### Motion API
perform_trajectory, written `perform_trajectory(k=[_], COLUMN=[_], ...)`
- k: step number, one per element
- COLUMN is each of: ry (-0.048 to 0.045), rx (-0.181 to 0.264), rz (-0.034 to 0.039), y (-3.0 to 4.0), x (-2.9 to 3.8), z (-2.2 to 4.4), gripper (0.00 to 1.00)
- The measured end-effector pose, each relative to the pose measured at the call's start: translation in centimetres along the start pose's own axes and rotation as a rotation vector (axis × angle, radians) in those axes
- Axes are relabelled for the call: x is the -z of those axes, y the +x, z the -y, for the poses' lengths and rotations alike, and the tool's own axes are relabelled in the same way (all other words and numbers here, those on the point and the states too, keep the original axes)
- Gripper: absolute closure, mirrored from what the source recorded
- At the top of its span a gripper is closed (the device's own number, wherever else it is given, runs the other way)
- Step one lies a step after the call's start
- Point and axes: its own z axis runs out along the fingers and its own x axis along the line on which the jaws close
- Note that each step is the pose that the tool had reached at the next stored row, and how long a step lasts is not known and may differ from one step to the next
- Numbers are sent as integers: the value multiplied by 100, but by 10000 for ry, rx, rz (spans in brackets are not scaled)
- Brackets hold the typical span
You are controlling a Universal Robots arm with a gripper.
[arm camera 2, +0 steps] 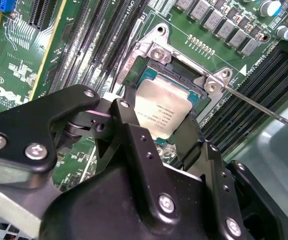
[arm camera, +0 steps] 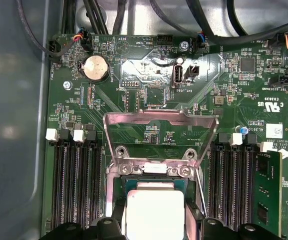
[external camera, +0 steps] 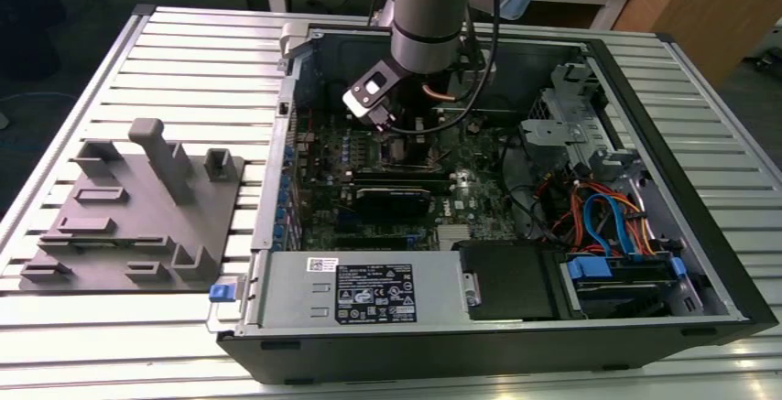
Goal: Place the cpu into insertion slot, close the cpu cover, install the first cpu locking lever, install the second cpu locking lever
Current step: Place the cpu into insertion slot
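**While the Cover Stands Up, My Pincer Pinches the Chip at Its Socket**

As my black two-fingered pincer [arm camera 2: 157,119] reaches down inside the open dark computer case [external camera: 514,350], its fingers [arm camera 2: 129,130] press against two opposite edges of the small flat square cpu [arm camera 2: 166,107] with the dull silver-grey metal top, so I am pinching it between them. That cpu lies within the insertion slot [arm camera 2: 182,67], the square dark socket recess ringed by a thin metal frame on the green circuit board [arm camera: 148,85]. I cannot tell whether it is fully seated or held just above the contacts.

The cpu cover [arm camera: 161,119], a thin silvery square metal frame plate with a large window, stands swung up on its hinge at one side of the slot, and the board shows through its window. One thin steel locking lever [arm camera 2: 263,107] juts away from a corner of the socket frame, across the long narrow black memory slots [arm camera 2: 253,80]. A round silver coin battery [arm camera: 95,67] lies on the board beyond the cover.

In the exterior view my grey arm [external camera: 428,16] comes down into the case, which lies on a pale slatted metal table [external camera: 123,52]. A grey moulded fixture plate [external camera: 135,226] rests on the table toward the exterior view's left, just beside the case.
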Motion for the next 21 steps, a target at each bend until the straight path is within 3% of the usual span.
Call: perform_trajectory(k=[21], ry=[-8], rx=[-79], rz=[-9], y=[3], x=[3], z=[16], gripper=[46])
